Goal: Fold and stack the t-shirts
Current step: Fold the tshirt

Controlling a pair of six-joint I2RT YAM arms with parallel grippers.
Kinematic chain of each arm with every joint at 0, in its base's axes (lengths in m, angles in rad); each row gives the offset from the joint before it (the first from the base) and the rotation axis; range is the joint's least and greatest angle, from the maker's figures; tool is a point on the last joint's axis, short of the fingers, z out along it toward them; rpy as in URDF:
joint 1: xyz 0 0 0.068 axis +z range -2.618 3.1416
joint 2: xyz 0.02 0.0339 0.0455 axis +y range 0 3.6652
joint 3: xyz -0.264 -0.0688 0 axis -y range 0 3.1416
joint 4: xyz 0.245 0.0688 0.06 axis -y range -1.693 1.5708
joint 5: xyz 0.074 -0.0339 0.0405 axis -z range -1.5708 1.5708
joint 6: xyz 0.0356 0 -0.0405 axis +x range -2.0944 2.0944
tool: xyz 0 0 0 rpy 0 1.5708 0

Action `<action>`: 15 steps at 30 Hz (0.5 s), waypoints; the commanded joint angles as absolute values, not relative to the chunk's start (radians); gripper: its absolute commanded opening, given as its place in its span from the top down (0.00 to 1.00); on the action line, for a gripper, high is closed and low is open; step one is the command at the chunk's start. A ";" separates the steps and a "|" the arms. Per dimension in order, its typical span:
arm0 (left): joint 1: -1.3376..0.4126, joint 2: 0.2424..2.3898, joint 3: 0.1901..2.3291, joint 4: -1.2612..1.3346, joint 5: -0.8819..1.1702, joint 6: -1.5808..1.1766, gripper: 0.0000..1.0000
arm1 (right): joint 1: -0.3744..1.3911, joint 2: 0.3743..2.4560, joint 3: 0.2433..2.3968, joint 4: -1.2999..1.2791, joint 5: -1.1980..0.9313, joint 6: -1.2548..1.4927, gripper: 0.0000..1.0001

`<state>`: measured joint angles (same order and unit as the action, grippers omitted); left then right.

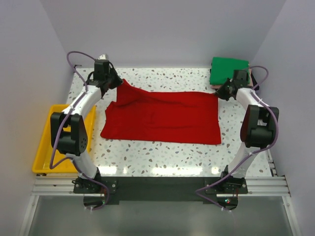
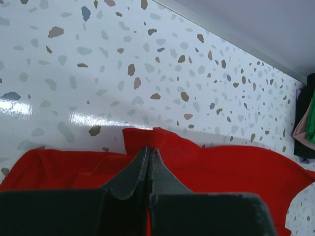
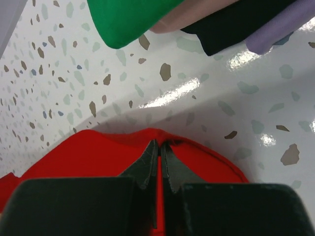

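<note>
Red t-shirt (image 1: 162,117); green t-shirt (image 1: 229,70); speckled white table (image 1: 162,152); yellow tray (image 1: 42,147).

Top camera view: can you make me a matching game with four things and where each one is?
Things:
1. bright red cloth t-shirt
2. folded green cloth t-shirt
3. yellow plastic tray
4. left gripper

Places:
A. left of the speckled table
B. at the table's far right corner
C. shut on the red shirt's far left corner
D. spread across the table's middle

Pairs: 1-D, 2-B, 3-A, 4-C
</note>
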<state>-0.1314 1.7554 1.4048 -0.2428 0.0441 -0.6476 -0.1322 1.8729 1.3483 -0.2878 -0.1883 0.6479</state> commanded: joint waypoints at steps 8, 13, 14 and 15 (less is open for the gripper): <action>-0.106 1.760 1.456 -0.206 0.063 -0.600 1.00 | -0.144 1.885 1.378 -0.270 -0.207 0.620 1.00; -0.103 1.727 1.427 -0.201 0.077 -0.598 1.00 | -0.153 1.855 1.358 -0.282 -0.186 0.618 1.00; -0.103 1.717 1.416 -0.199 0.080 -0.598 1.00 | -0.156 1.850 1.351 -0.284 -0.181 0.617 1.00; -0.103 1.710 1.408 -0.196 0.081 -0.597 1.00 | -0.160 1.848 1.348 -0.284 -0.183 0.618 1.00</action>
